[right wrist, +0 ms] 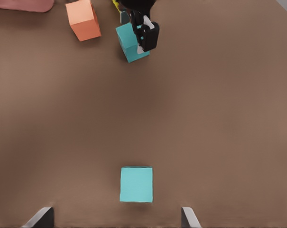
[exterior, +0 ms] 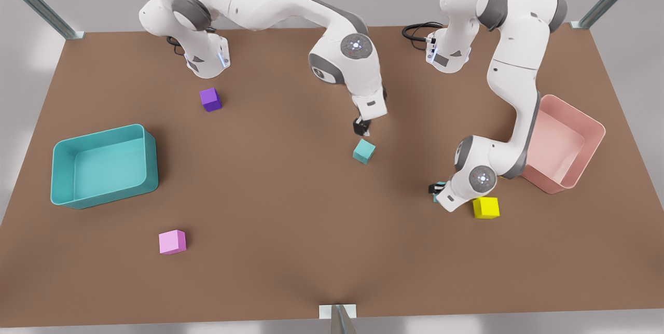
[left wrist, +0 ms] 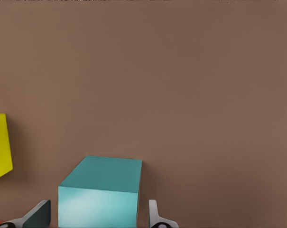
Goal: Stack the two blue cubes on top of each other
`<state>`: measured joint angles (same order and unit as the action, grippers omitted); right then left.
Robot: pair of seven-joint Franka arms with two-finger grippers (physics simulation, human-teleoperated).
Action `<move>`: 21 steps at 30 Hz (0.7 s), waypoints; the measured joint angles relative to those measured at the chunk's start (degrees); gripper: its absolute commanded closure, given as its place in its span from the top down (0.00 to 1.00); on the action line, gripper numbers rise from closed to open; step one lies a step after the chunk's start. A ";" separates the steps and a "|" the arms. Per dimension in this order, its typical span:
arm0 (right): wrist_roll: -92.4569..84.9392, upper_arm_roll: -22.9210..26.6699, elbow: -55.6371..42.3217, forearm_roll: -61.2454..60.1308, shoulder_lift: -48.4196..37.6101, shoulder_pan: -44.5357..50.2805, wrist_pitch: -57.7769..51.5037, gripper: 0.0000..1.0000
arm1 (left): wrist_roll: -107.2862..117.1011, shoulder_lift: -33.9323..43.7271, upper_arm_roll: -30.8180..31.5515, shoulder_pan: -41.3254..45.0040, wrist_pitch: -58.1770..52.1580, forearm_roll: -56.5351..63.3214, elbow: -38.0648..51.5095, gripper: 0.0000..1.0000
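One blue cube (exterior: 364,151) lies on the brown table near the middle, also seen as a teal square (right wrist: 136,184). My right gripper (exterior: 361,127) hovers just behind and above it, open, its fingertips (right wrist: 40,218) spread wide and short of the cube. The other blue cube (left wrist: 100,192) sits on the table at the front view's right, mostly hidden there by the arm. My left gripper (left wrist: 96,214) is low around it and open, with a finger on each side and small gaps. The right wrist view shows that left gripper (right wrist: 142,35) over that cube (right wrist: 126,45) farther off.
A yellow cube (exterior: 486,208) lies close beside the left gripper, and an orange cube (right wrist: 83,20) sits near it too. A pink bin (exterior: 565,142) stands behind that arm. A teal bin (exterior: 104,165), a purple cube (exterior: 210,99) and a pink cube (exterior: 172,242) are at the front view's left.
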<state>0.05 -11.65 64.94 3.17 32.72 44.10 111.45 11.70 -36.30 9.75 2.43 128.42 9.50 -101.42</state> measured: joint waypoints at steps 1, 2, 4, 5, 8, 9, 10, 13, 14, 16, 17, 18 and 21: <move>0.18 -0.12 0.04 -0.96 -6.81 -6.03 -5.08 1.00 | -0.02 -0.20 -0.02 -0.07 0.37 0.04 -0.01 1.00; 0.32 -0.13 0.04 -2.52 -13.93 -15.57 -10.97 1.00 | -0.03 -0.47 -0.02 -0.19 0.68 0.08 -0.02 1.00; 0.16 1.41 1.62 -5.18 -28.99 -38.98 -23.71 1.00 | -0.06 -1.01 -0.06 -0.29 1.17 0.11 -0.03 1.00; -0.34 3.54 8.38 -5.59 -37.72 -51.53 -28.71 1.00 | -0.08 -1.15 -0.07 -0.31 1.35 0.12 -0.03 1.00; -2.29 5.71 49.96 -4.59 -57.71 -57.89 -27.98 1.00 | -0.10 -1.59 -0.01 -0.26 1.71 0.14 0.04 1.00; -2.87 5.69 57.60 -4.41 -58.68 -57.36 -25.21 1.00 | -0.10 -1.71 0.00 -0.25 1.79 0.14 0.05 1.00; -3.42 5.42 61.50 -4.27 -58.34 -57.12 -22.47 1.00 | -0.10 -1.89 0.00 -0.23 1.87 0.14 0.06 0.99; -3.97 4.14 64.87 -4.00 -56.84 -58.04 -15.84 1.00 | 0.10 -2.05 0.01 -0.28 2.02 0.39 0.28 0.67; -3.68 3.20 64.85 -3.93 -56.65 -58.08 -14.46 1.00 | 0.18 -2.04 0.00 -0.30 2.05 0.44 0.37 0.67; -3.14 2.49 64.76 -3.84 -56.53 -58.20 -12.50 1.00 | 0.33 -1.61 0.00 -0.23 1.81 0.50 0.78 0.67; -2.89 2.16 64.68 -3.81 -56.26 -57.91 -11.74 1.00 | 0.42 -1.23 0.02 -0.09 1.13 0.50 1.86 0.67; -2.66 1.44 64.45 -3.79 -55.69 -57.71 -11.11 1.00 | 0.53 -0.98 0.26 0.13 0.11 0.34 3.72 0.68; -2.03 0.69 64.02 -3.77 -54.94 -57.64 -9.84 1.00 | 1.89 -0.96 6.05 0.34 -5.03 -0.01 12.70 0.69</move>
<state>-1.98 -10.97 128.96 -0.59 -22.22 -13.54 101.61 13.59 -37.26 15.79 2.77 123.39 9.50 -88.72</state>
